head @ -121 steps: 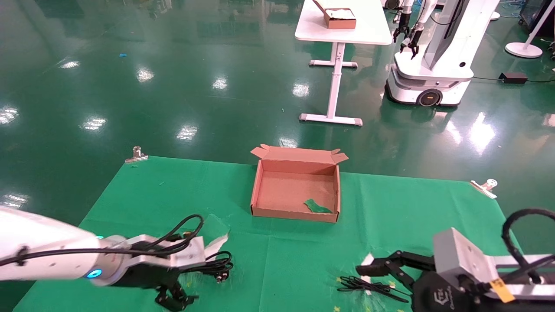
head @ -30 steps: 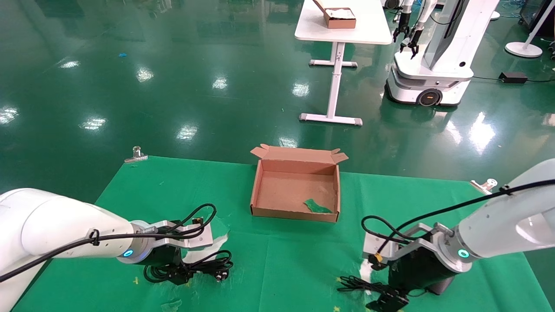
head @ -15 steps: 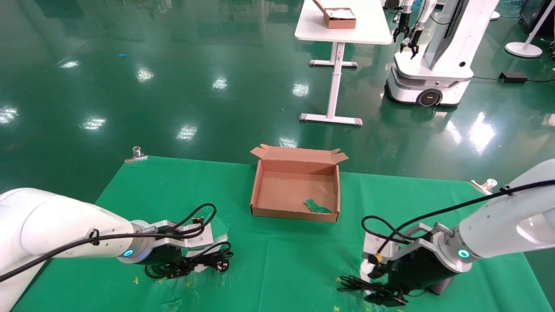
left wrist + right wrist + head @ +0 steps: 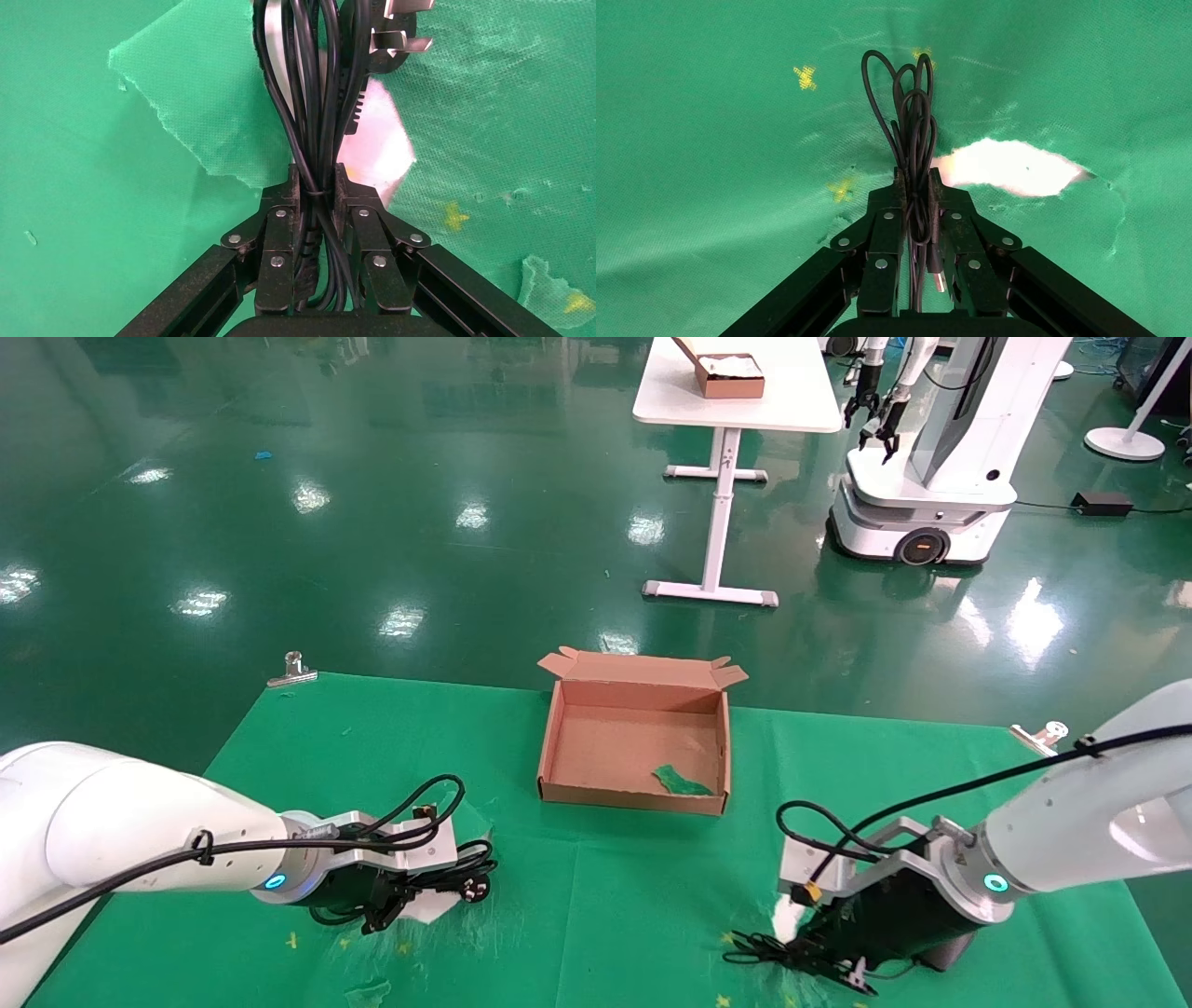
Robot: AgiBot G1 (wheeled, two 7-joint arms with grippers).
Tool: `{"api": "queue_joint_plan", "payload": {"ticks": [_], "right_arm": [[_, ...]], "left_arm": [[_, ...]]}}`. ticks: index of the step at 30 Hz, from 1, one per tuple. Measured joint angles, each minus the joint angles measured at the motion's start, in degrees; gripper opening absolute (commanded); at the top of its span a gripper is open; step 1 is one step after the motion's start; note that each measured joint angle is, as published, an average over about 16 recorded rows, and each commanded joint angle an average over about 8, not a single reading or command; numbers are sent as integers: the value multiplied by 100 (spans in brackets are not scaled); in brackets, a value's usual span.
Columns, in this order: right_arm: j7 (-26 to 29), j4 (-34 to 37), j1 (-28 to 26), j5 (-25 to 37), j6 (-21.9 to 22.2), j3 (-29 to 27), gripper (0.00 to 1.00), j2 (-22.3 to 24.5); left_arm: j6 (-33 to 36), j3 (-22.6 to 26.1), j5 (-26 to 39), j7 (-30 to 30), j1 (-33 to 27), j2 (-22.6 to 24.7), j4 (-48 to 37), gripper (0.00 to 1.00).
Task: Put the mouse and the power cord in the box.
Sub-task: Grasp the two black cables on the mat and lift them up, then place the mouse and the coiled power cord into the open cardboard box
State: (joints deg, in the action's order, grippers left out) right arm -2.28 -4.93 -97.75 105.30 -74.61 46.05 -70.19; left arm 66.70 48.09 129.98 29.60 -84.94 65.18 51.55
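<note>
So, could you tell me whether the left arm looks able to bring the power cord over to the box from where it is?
Probably yes: the left tool is shut on the power cord, and bare green cloth lies between it and the open-topped box.

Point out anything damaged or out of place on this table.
The green cloth is torn: white patches show through beside the left gripper, shut on the power cord, and beside the right gripper, shut on the mouse's cable. A green scrap lies in the box.
</note>
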Motion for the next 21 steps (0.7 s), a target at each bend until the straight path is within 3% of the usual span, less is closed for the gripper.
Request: {"api": "queue_joint_plan", "payload": {"ticks": [13,21], "right_arm": [[-6,-20,-36,-15,-15,-10,0,21],[10,-191,-373,-37,-95,-39,0,194]], "left_arm": [[18,-18,-31,-19,-31,-18,16,0],[301,-256,-574,-239,-342,-149,203,0]]}}
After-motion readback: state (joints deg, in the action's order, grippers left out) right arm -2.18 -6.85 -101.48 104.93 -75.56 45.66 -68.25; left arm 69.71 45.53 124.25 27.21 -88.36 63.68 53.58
